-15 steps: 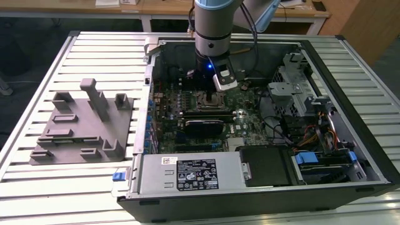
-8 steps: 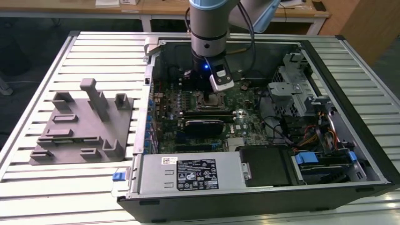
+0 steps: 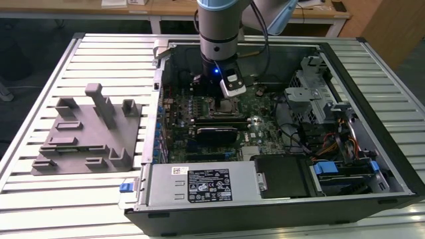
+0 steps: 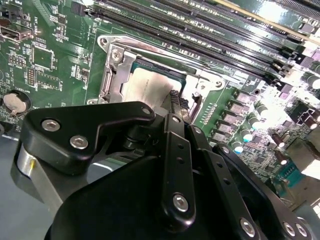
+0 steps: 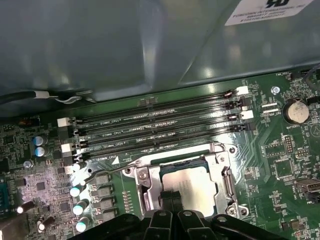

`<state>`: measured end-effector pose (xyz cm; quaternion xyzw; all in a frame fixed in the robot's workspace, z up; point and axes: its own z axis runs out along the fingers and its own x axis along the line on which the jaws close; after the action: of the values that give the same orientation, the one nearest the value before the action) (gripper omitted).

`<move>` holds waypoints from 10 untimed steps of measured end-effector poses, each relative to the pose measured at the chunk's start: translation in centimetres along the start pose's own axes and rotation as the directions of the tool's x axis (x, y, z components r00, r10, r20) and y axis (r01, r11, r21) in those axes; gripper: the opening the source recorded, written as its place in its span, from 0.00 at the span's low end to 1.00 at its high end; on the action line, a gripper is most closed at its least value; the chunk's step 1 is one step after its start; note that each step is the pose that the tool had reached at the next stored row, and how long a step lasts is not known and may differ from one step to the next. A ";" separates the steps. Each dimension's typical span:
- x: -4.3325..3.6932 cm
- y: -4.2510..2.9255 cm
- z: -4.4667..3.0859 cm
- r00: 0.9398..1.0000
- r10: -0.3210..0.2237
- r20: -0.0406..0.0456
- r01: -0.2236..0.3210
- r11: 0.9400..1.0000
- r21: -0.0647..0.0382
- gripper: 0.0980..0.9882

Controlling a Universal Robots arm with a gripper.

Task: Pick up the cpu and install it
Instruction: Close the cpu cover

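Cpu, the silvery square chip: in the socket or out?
In. In both wrist views the silvery square cpu lies flat inside the metal-rimmed socket frame.

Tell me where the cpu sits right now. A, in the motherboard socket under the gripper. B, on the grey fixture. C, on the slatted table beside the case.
A: in the first wrist view the cpu lies inside the socket on the motherboard, with the gripper right above it.

The cpu (image 5: 195,185), a pale silvery square (partly hidden), lies flat inside the socket frame (image 5: 143,187), about three o'clock from the grey fixture (image 3: 86,132) in the exterior view.
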<state>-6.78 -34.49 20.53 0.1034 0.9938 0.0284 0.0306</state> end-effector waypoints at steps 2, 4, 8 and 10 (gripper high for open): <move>0.00 0.00 0.02 1.000 -0.001 0.000 0.001 1.000 0.002 0.01; 0.01 -0.01 0.05 1.000 -0.010 0.001 0.010 1.000 0.006 0.01; 0.03 -0.01 0.08 0.998 -0.060 -0.001 0.060 0.998 0.012 0.01; 0.06 -0.02 0.10 0.997 -0.081 -0.002 0.081 0.997 0.014 0.01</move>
<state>-6.84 -34.49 20.43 0.0631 0.9973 0.0203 0.0301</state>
